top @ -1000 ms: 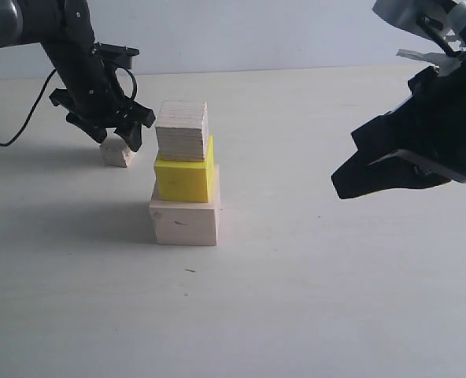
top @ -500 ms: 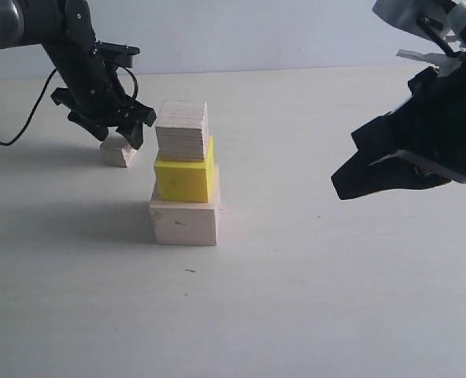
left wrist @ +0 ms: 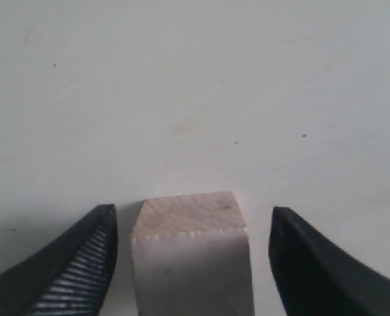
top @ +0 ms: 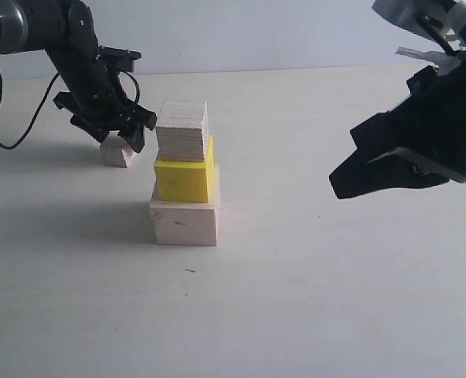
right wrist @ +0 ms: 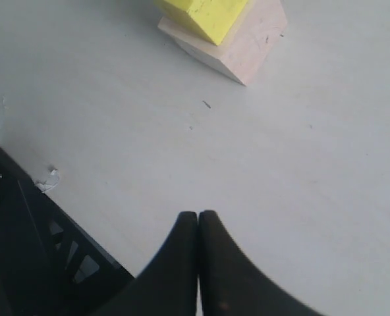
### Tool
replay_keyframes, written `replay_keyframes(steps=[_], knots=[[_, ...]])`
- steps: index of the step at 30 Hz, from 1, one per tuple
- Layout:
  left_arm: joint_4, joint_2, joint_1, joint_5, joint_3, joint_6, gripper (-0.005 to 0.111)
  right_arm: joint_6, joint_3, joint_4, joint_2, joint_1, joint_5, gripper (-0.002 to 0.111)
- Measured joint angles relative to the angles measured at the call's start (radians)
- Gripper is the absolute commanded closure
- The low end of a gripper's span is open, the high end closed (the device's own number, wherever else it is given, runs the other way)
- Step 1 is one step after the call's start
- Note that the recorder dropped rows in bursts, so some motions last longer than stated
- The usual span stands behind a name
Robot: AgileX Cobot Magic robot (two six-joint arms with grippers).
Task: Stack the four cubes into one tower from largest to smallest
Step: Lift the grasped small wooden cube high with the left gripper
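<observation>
Three cubes stand stacked in the exterior view: a large pale wood cube (top: 184,223) at the base, a yellow cube (top: 184,179) on it, and a medium wood cube (top: 182,130) on top. The small wood cube (top: 117,153) lies on the table behind and left of the stack. My left gripper (top: 121,138) is down over it and open. In the left wrist view the small cube (left wrist: 192,257) sits between the fingers (left wrist: 76,266) with a gap on each side. My right gripper (top: 342,186) hovers shut and empty on the right. Beyond its tips (right wrist: 198,215) are the yellow cube (right wrist: 208,13) and base cube (right wrist: 251,43).
The pale table (top: 312,299) spreads around the stack. A black cable (top: 5,134) hangs from the left arm down to the table at the far left. A small dark speck (top: 190,271) lies in front of the stack.
The left arm has shifted slightly over the small cube, its fingers still straddling it. The stack and the right arm have not moved.
</observation>
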Motion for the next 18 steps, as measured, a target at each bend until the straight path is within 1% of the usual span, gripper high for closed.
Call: replay_keyframes(steps=[3, 4, 5, 8, 11, 12, 15, 18], knots=[[0.0, 0.009, 0.0, 0.0, 0.0, 0.0, 0.046, 0.0, 0.0, 0.0, 0.0, 0.0, 0.0, 0.108], [0.0, 0.015, 0.0, 0.0, 0.0, 0.0, 0.049, 0.0, 0.0, 0.0, 0.0, 0.0, 0.0, 0.108], [0.0, 0.015, 0.0, 0.0, 0.0, 0.0, 0.059, 0.0, 0.0, 0.0, 0.0, 0.0, 0.0, 0.108], [0.0, 0.015, 0.0, 0.0, 0.0, 0.0, 0.079, 0.0, 0.0, 0.0, 0.0, 0.0, 0.0, 0.108], [0.0, 0.015, 0.0, -0.002, -0.004, 0.0, 0.102, 0.0, 0.0, 0.0, 0.0, 0.0, 0.0, 0.108], [0.0, 0.015, 0.0, -0.002, -0.006, 0.0, 0.106, 0.0, 0.0, 0.0, 0.0, 0.0, 0.0, 0.108], [0.0, -0.004, 0.0, 0.034, -0.026, 0.002, 0.107, -0.006, 0.0, 0.0, 0.0, 0.0, 0.0, 0.108], [-0.018, -0.068, 0.011, 0.081, -0.04, 0.008, 0.107, -0.023, 0.0, 0.0, 0.0, 0.0, 0.0, 0.108]])
